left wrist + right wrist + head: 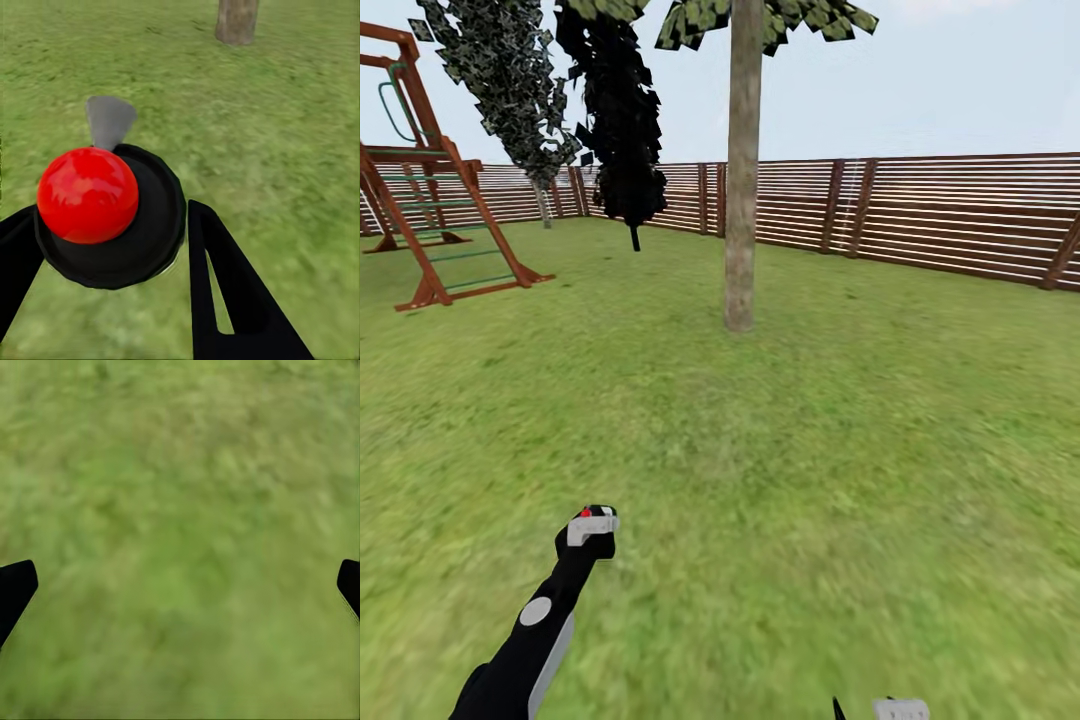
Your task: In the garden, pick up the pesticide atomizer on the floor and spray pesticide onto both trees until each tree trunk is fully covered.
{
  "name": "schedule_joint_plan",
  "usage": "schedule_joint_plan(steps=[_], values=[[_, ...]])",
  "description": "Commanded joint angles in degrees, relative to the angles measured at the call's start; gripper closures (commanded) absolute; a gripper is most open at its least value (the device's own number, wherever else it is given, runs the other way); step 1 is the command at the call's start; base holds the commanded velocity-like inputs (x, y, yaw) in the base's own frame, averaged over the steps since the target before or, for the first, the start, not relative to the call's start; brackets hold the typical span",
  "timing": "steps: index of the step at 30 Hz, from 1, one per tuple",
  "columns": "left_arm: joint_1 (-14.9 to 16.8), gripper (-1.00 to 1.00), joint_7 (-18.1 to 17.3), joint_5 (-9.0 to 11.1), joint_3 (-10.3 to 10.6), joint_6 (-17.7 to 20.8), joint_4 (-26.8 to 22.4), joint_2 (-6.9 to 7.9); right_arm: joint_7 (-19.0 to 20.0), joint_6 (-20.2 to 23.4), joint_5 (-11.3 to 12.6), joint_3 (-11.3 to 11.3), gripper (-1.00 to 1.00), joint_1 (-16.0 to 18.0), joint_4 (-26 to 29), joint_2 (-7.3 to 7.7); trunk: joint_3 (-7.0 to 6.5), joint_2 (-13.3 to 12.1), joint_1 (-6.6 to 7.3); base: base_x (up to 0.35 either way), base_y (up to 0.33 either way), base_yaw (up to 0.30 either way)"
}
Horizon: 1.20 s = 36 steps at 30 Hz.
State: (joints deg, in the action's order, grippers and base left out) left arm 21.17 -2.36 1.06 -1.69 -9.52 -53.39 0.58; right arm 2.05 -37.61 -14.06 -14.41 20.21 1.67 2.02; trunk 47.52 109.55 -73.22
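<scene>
My left gripper [592, 527] is held low over the grass, shut on the pesticide atomizer [592, 514], whose red part shows on top. In the left wrist view the pesticide atomizer [109, 214] is a black round body with a red ball and a grey nozzle, clamped between my two black fingers [225, 292]. A thick grey-brown tree trunk [741, 170] stands ahead in the lawn; its base [237, 20] also appears in the left wrist view. My right gripper [180, 585] is open over bare grass. No pesticide specks are visible.
A brown slatted fence [920, 215] rings the lawn. A red wooden play frame [420, 190] stands at the far left. Two thin-trunked dark trees [620, 120] grow near the fence. Open grass lies between me and the trunk.
</scene>
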Motion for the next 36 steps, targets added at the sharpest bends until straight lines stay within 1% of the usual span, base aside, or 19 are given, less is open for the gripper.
schedule_joint_plan(steps=[1, 3, 16, 21, 24, 36], values=[[0.01, 1.00, -0.02, 0.01, -0.01, 0.01, 0.23, 0.02, -0.01, 0.00, 0.00, 0.00, -1.00, 0.00, 0.00, 0.00, 0.00, 0.00, 0.00, 0.340, 0.000, 0.000], [0.01, 1.00, -0.01, 0.00, 0.05, 0.02, 0.21, -0.13, -0.01, 0.01, 0.00, 0.00, -1.00, 0.00, 0.00, 0.00, 0.00, 0.00, 0.00, 0.340, 0.000, 0.000], [0.01, 1.00, 0.08, -0.01, -0.02, 0.03, -0.05, 0.03, -0.02, 0.00, 0.00, 0.00, -1.00, 0.00, 0.00, 0.00, 0.00, 0.00, 0.00, 0.340, 0.000, 0.000], [0.01, 1.00, 0.08, -0.08, 0.02, 0.03, -0.05, 0.04, -0.09, 0.00, 0.25, -0.13, -1.00, 0.00, 0.31, -0.33, 0.00, 0.00, 0.00, 0.340, 0.000, 0.000], [0.01, 1.00, 0.08, -0.09, 0.02, 0.03, -0.05, 0.04, -0.13, -0.14, 0.23, -0.30, -1.00, 0.00, 0.60, 0.10, 0.00, 0.00, 0.00, 0.340, 0.000, 0.000], [0.01, 1.00, 0.15, -0.19, -0.05, 0.03, 0.33, 0.04, 0.06, -0.18, 0.04, -0.09, -1.00, 0.00, 0.70, 0.26, 0.00, 0.00, 0.00, 0.339, 0.000, 0.000]])
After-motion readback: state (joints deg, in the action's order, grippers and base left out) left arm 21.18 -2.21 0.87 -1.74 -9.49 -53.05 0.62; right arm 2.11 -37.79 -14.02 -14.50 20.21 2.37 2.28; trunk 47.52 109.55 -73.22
